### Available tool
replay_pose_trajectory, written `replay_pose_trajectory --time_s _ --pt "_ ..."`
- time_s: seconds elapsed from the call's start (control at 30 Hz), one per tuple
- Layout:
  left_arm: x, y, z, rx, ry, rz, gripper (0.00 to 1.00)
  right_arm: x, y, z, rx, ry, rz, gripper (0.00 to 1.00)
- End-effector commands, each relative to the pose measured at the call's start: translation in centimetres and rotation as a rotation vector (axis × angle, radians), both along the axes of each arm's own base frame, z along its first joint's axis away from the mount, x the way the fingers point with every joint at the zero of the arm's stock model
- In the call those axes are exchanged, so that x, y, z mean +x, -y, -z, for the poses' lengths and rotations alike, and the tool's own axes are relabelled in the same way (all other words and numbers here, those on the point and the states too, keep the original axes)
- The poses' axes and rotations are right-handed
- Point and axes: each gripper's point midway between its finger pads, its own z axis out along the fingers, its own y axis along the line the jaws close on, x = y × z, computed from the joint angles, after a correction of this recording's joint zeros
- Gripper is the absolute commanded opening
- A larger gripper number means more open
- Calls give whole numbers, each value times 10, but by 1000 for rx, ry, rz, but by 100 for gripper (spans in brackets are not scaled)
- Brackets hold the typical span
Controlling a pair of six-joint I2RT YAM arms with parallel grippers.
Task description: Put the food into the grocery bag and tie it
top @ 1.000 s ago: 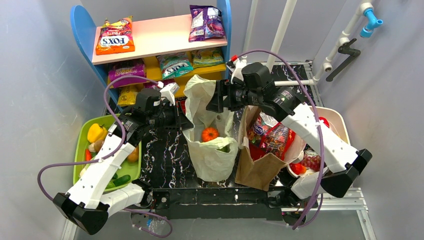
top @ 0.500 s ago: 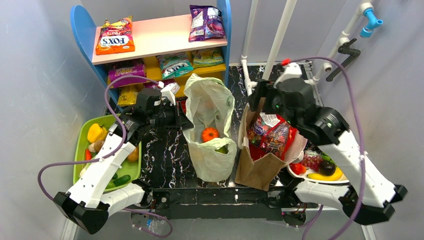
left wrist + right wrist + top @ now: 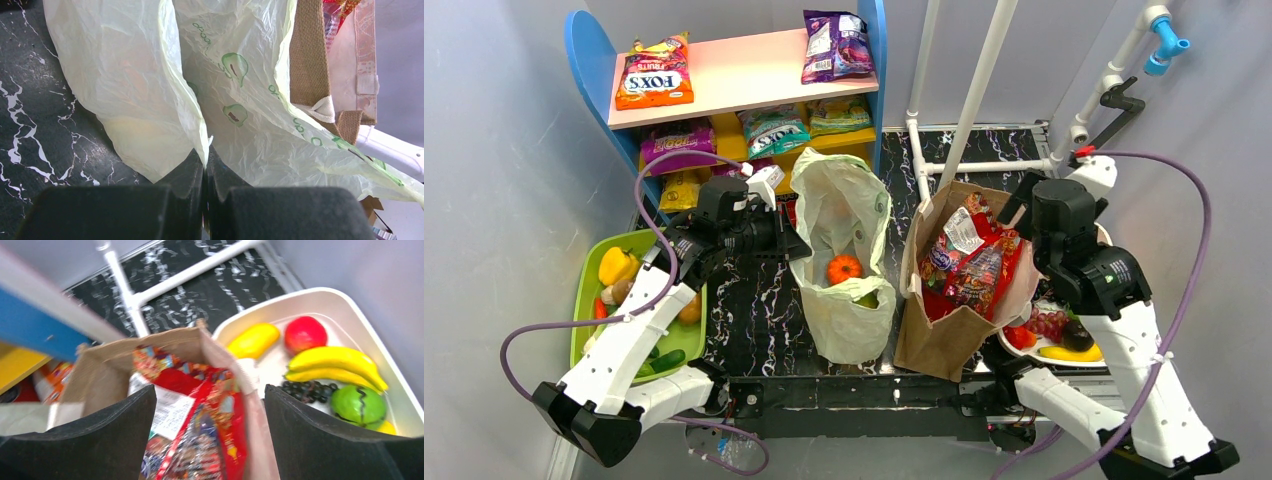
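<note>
The pale-green grocery bag (image 3: 844, 215) stands open at the table's middle. An orange-red round food piece (image 3: 844, 268) and a green piece (image 3: 869, 297) lie inside it. A yellow piece (image 3: 616, 265) lies in the green tray (image 3: 589, 300) at the left. My left gripper (image 3: 789, 243) is shut on the bag's left rim; in the left wrist view its jaws (image 3: 205, 156) pinch the thin plastic edge of the bag (image 3: 250, 100). My right gripper (image 3: 1022, 207) is open and empty, above the right side of the brown paper bag (image 3: 939, 340), apart from the grocery bag.
The paper bag (image 3: 100, 370) holds red snack packets (image 3: 210, 410). A white tray (image 3: 350, 310) with bananas, an apple, grapes and a green fruit lies at the right. A snack shelf (image 3: 734, 70) stands at the back, and white pipes (image 3: 979, 70) rise behind.
My right arm has swung right, from the grocery bag's right rim across the paper bag toward the white tray. The bag's mouth stays open. The left arm has not moved.
</note>
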Motion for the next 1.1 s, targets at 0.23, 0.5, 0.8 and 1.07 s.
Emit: replay_pose_trajectory --time_s 0.23,0.5,0.8,1.07 --pt "-10 -3 -12 -5 24 26 0 7 67 39 112 -64 418 86" --pt "-10 -2 -9 1 16 41 0 -18 130 81 167 -192 808 88" --pt "-12 -1 -6 0 10 46 0 -51 161 143 200 -423 1125 88" --pt "-12 -2 -1 3 1 47 0 -60 167 191 229 -509 1198 93"
